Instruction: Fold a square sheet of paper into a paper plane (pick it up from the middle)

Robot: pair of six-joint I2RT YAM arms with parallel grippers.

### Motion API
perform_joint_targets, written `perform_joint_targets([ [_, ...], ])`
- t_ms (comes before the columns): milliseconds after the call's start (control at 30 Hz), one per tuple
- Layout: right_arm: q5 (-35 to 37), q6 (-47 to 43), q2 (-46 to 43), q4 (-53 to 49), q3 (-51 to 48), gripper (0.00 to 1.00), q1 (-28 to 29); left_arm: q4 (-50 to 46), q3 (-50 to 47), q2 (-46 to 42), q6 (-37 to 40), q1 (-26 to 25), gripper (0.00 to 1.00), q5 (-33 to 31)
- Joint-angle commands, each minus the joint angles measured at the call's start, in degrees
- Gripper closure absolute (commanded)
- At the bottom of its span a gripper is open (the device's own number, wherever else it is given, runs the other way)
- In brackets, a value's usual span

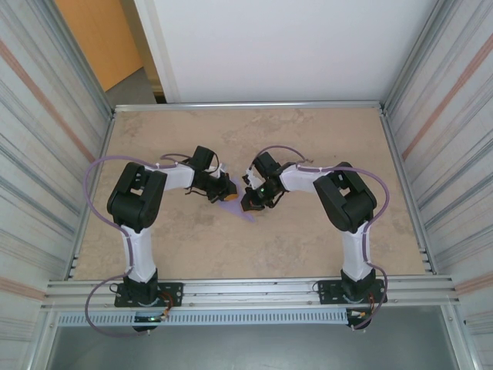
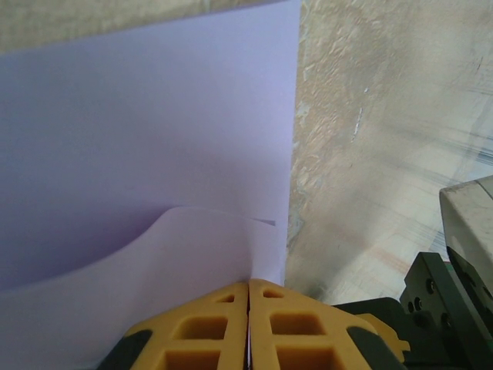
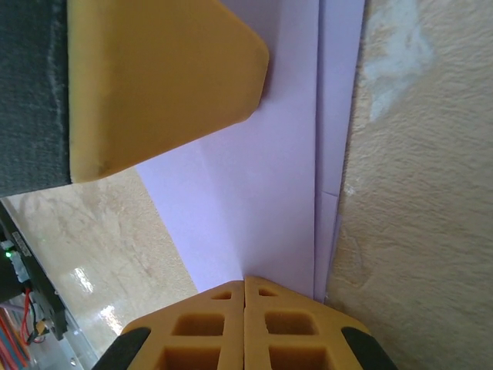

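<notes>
You have both arms reaching in to the middle of the table (image 1: 323,139), and the sheet of paper (image 1: 233,206) lies there between the left gripper (image 1: 219,187) and the right gripper (image 1: 253,199), partly hidden under them. From your left wrist camera, the left gripper (image 2: 248,308) has its yellow fingers (image 2: 200,327) pressed together with the paper's edge caught in the seam. The lilac sheet (image 2: 139,131) spreads away from them across the tabletop (image 2: 385,116), with one loose flap curling up just ahead of the fingertips. From your right wrist camera, the right gripper (image 3: 244,308) is likewise closed tight, its fingers (image 3: 293,327) pinching the paper (image 3: 262,193) where a crease runs into the seam. Here you can see the sheet is already folded: two layered edges run side by side along its right border, next to the bare table (image 3: 424,193). A yellow finger (image 3: 154,85) of your left gripper sits over the far end of the paper.
</notes>
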Motion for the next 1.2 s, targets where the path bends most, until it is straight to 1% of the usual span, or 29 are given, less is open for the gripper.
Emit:
perform_joint_targets([
  [0,4.8,0.1,2.6,-3.0,-0.4,0.92,0.3,-2.5,-2.1,0.4,1.2,-0.4,0.9,-2.5],
  [200,4.8,1.3,4.2,-4.1,-3.1,0.93,-0.4,1.9,-3.3,-0.5,6.3,-0.5,0.87,-2.1],
  [467,5.8,2.2,4.1,-6.4,-5.2,0.92,-1.2,8.3,-7.6,-1.6,8.7,1.0,0.82,-5.7],
  [567,6.0,2.9,4.2,-6.7,-5.8,0.92,-1.7,8.3,-7.4,-1.4,10.4,1.8,0.77,-7.8],
  [700,6.5,3.6,4.4,-7.5,-6.2,0.92,-2.1,6.9,-5.7,-1.5,11.9,3.4,0.75,-9.2],
  [900,7.0,3.9,4.6,-7.9,-6.4,0.92,-2.3,4.3,-3.0,-0.8,13.7,6.5,0.74,-11.0],
  [1033,7.1,4.0,4.2,-7.9,-6.3,0.92,-2.5,5.1,-2.8,-0.7,13.6,9.4,0.75,-11.2],
  [1167,6.8,4.2,3.9,-7.7,-6.0,0.92,-2.6,4.2,-0.9,0.1,13.9,11.3,0.74,-12.0],
])
